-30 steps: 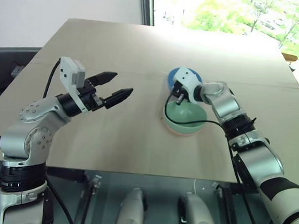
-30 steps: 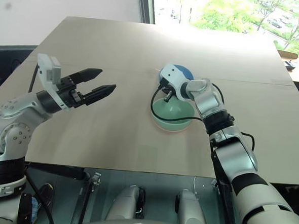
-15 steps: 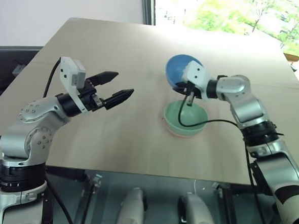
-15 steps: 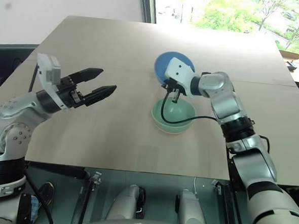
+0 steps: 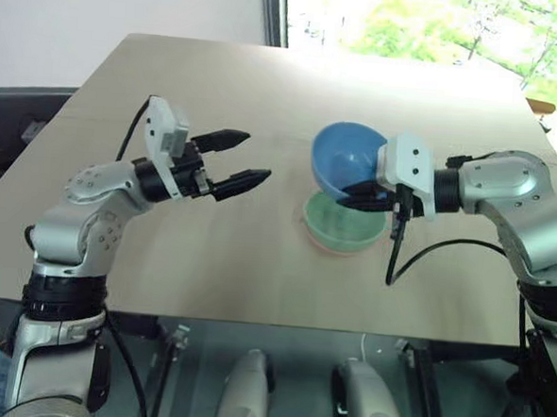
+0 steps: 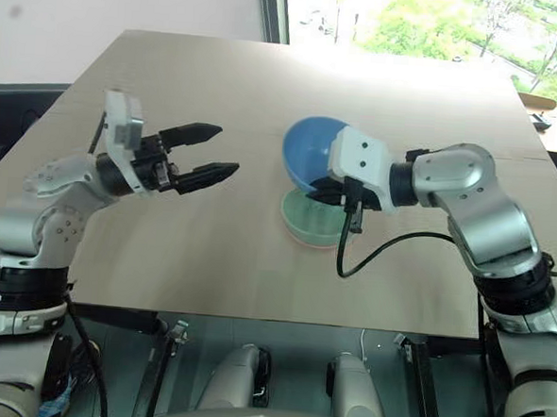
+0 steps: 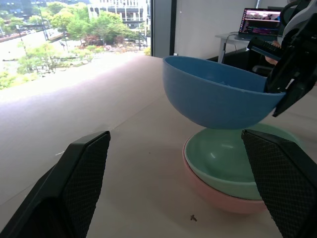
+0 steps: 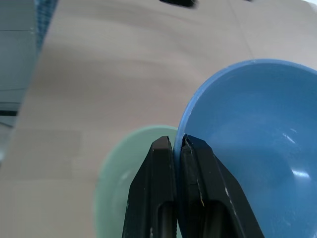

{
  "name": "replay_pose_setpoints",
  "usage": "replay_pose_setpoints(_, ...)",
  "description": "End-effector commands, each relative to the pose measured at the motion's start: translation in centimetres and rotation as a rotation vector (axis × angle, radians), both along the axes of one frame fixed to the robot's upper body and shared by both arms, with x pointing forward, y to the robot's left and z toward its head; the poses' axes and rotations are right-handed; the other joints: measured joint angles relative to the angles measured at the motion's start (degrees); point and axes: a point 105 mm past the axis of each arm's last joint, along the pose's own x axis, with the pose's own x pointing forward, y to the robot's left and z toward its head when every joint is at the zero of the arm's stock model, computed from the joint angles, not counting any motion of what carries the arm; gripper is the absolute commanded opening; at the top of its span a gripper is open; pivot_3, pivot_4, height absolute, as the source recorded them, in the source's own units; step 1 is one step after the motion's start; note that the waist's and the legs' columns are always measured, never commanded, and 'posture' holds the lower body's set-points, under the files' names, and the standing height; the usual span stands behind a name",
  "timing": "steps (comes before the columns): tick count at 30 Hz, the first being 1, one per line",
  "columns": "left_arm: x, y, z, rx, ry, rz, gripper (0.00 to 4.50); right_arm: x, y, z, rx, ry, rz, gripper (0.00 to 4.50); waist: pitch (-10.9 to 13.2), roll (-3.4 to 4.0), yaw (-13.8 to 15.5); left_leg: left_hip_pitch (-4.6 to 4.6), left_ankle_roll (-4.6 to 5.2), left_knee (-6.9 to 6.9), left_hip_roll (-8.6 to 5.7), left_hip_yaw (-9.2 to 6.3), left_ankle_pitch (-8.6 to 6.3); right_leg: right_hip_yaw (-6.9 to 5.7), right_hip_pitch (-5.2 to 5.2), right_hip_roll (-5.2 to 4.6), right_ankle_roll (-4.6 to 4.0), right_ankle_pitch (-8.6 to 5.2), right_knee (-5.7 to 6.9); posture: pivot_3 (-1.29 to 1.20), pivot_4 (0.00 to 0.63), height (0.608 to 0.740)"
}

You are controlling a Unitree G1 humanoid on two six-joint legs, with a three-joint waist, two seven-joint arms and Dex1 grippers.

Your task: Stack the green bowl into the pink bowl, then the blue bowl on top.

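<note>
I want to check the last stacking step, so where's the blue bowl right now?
The blue bowl is in the air, pinched at its rim by the right gripper, just above the green bowl nested in the pink bowl right of the table's middle.

Looked down from the head over the counter (image 5: 209,261); peered close along each claw; shared the blue bowl (image 7: 218,101).

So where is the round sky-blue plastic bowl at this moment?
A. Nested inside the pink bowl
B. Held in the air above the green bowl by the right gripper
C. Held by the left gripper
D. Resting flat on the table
B: the right gripper pinches the round sky-blue plastic bowl by its rim, clear above the mint-green bowl.
</note>
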Motion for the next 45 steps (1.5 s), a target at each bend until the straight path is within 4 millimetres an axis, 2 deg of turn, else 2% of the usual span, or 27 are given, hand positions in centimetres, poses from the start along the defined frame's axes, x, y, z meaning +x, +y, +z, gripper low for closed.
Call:
replay_pose_setpoints(1,0.2,-0.7,0.8,0.019,-0.044,-0.058,4.50,-1.8,0.2,0.5,-0.011,-0.002,0.049,0.39,0.0,-0.01,0.1,-0.01,0.00,0.00,0.00,0.00,0.00,0.01,0.00,0.00,0.00,0.00,-0.01,0.00,0.150,0.740)
replay_pose_setpoints(4,0.5,-1.1,0.8,0.027,-0.046,-0.086,4.50,-2.3,0.2,0.5,-0.020,0.004,0.050,1.30,0.0,-0.02,0.1,-0.02,0.00,0.01,0.00,0.00,0.00,0.00,0.00,0.00,0.00,0.00,-0.02,0.00,0.150,0.740)
replay_pose_setpoints(7,0.7,-1.4,0.9,0.026,-0.048,-0.102,4.50,-2.2,0.0,0.6,-0.006,0.001,0.014,2.56,0.0,-0.03,0.1,-0.03,0.00,0.02,0.00,-0.01,0.00,0.00,0.00,-0.01,0.00,0.00,-0.02,0.00,0.150,0.740)
replay_pose_setpoints(9,0.6,-1.5,0.8,0.028,-0.042,-0.110,4.50,-2.4,-0.3,0.6,-0.010,0.020,-0.001,3.24,0.0,-0.03,0.1,-0.03,0.00,0.02,0.00,-0.01,0.00,0.01,0.00,-0.01,0.00,0.00,-0.01,0.00,0.150,0.740)
replay_pose_setpoints(13,0.1,-1.7,0.4,0.030,-0.020,-0.126,4.50,-2.5,-1.8,1.5,0.064,0.084,-0.069,3.24,0.0,-0.04,0.1,-0.04,0.01,0.02,0.00,-0.03,0.00,0.00,0.00,-0.01,0.00,0.00,-0.02,0.00,0.150,0.740)
replay_pose_setpoints(18,-0.1,-0.9,-0.4,0.003,0.017,-0.049,4.50,-2.0,-6.2,1.9,0.212,0.119,-0.239,3.24,0.0,-0.07,0.3,-0.04,0.01,0.03,-0.01,-0.06,0.00,-0.01,0.04,-0.03,0.01,0.00,-0.06,0.00,0.150,0.740)
replay_pose_setpoints(20,-0.1,-0.3,-0.9,0.004,0.021,0.012,4.50,-1.7,-8.5,1.2,0.274,0.123,-0.337,3.24,0.0,-0.12,0.4,-0.04,0.01,0.02,-0.02,-0.08,0.00,-0.03,0.05,-0.03,0.01,0.00,-0.07,0.00,0.150,0.740)
replay_pose_setpoints(22,-0.1,0.6,-2.1,0.021,0.057,0.098,4.50,-2.5,-11.3,-0.5,0.343,0.163,-0.394,3.24,0.0,-0.12,0.3,-0.03,0.01,0.05,-0.02,-0.08,0.00,-0.02,0.05,-0.03,0.01,0.00,-0.03,0.00,0.150,0.740)
replay_pose_setpoints(25,-0.2,2.2,-4.2,0.065,0.075,0.221,4.50,-3.9,-14.5,-2.7,0.392,0.181,-0.444,3.24,0.0,-0.19,0.4,0.09,0.01,-0.03,-0.02,-0.19,-0.01,-0.11,0.27,-0.02,0.03,-0.01,-0.19,0.00,0.150,0.740)
replay_pose_setpoints(28,-1.1,3.2,-5.6,0.090,0.097,0.258,4.50,-5.0,-16.9,-4.1,0.423,0.191,-0.493,3.24,0.0,-0.14,0.1,0.11,0.01,0.03,-0.04,-0.13,-0.01,-0.06,0.26,-0.05,0.05,-0.02,-0.15,0.00,0.150,0.740)
replay_pose_setpoints(31,-1.9,3.8,-6.3,0.046,0.104,0.291,4.50,-5.3,-20.1,-5.8,0.439,0.190,-0.593,3.24,0.0,-0.16,-0.1,0.24,0.01,0.07,-0.02,-0.14,0.00,-0.05,0.32,-0.03,0.04,-0.02,-0.08,0.00,0.150,0.740)
replay_pose_setpoints(36,-2.8,4.0,-7.2,0.053,0.115,0.297,4.50,-6.2,-21.3,-7.5,0.405,0.185,-0.590,3.24,0.0,-0.14,0.0,0.47,0.01,0.09,-0.02,-0.14,0.00,-0.05,0.55,-0.05,0.02,-0.03,-0.09,0.00,0.150,0.740)
replay_pose_setpoints(45,-3.5,4.5,-6.9,0.047,0.087,0.304,4.50,-6.2,-22.2,-7.7,0.401,0.119,-0.562,3.24,0.0,-0.14,0.1,0.48,0.01,0.03,-0.02,-0.13,-0.01,-0.03,0.56,-0.04,0.02,-0.03,-0.12,0.00,0.150,0.740)
